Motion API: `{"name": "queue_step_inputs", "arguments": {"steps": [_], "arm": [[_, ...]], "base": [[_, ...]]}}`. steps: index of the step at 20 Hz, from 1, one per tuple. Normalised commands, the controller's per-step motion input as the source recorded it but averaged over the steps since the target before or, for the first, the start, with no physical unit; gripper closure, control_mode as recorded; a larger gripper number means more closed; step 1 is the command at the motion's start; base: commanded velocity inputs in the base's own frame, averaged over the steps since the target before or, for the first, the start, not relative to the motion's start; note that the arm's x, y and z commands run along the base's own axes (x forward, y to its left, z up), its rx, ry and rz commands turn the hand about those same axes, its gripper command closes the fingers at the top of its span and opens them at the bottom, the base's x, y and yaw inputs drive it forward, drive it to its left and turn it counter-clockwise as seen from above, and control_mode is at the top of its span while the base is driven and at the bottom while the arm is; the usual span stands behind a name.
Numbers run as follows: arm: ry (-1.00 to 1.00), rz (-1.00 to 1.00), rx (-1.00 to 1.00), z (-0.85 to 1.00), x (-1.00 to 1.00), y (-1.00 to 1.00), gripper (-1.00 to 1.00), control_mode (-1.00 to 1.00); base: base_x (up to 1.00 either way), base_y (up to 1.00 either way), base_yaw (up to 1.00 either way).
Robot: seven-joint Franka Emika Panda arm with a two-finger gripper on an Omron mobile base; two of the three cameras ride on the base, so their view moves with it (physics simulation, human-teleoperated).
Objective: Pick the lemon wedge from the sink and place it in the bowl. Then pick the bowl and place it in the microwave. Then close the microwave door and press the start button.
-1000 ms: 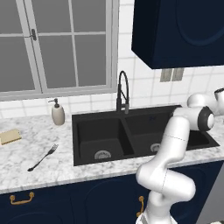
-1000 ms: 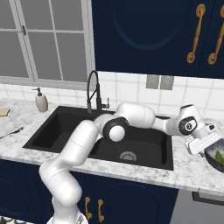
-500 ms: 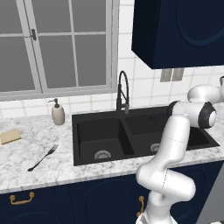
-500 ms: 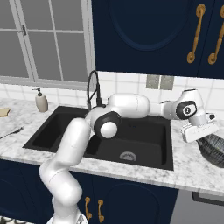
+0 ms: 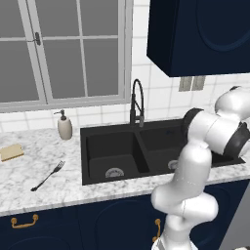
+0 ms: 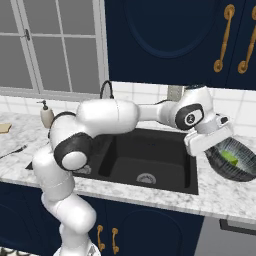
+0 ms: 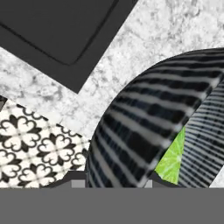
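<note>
Two dark tips of the pincer (image 7: 113, 183) barely show at the bottom of the hand view, with the wall of the bowl (image 6: 234, 171) filling the gap between them. They are clamped on it. The bowl is round and deep, black with fine pale lines, and is held tilted in the air above the marbled grey-white desk (image 6: 220, 192) just right of the sink (image 6: 150, 155), near the desk's front edge. The lemon wedge (image 7: 171, 164), bright yellow-green and pointed, lies inside the bowl against its inner wall.

Below the desk edge, black-and-white patterned floor tiles (image 7: 39, 144) show. The sink is matte black, with straight rims and a round metal drain. Bare desk runs between sink rim and bowl. Left of the sink, well apart, lie a fork (image 5: 48, 176) and a tan block (image 5: 10, 152). Farther back stand a soap dispenser (image 5: 64, 126) and the arched black faucet (image 5: 138, 100). Navy cabinets (image 6: 165, 40) hang low above the hand.
</note>
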Motion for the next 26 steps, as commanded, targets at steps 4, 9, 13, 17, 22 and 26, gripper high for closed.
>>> {"name": "queue_step_inputs", "arguments": {"steps": [4,9,13,17,22,26], "arm": [[-0.12,0.18,-0.12,0.95,-0.72,1.00,1.00,-1.00],[-0.01,0.24,-0.05,0.93,-0.46,1.00,1.00,-1.00],[0.00,0.30,-0.01,0.69,-0.20,1.00,1.00,-1.00],[0.00,0.31,-0.01,0.51,-0.01,1.00,1.00,-1.00],[0.00,0.17,0.00,0.77,-0.05,1.00,1.00,-1.00],[0.00,-0.02,0.07,0.87,-0.38,1.00,1.00,-1.00]], "base": [[0.00,0.00,0.00],[0.00,0.00,0.00],[0.00,0.00,0.00],[0.00,0.00,0.00],[0.00,0.00,0.00],[0.00,0.00,0.00]]}}
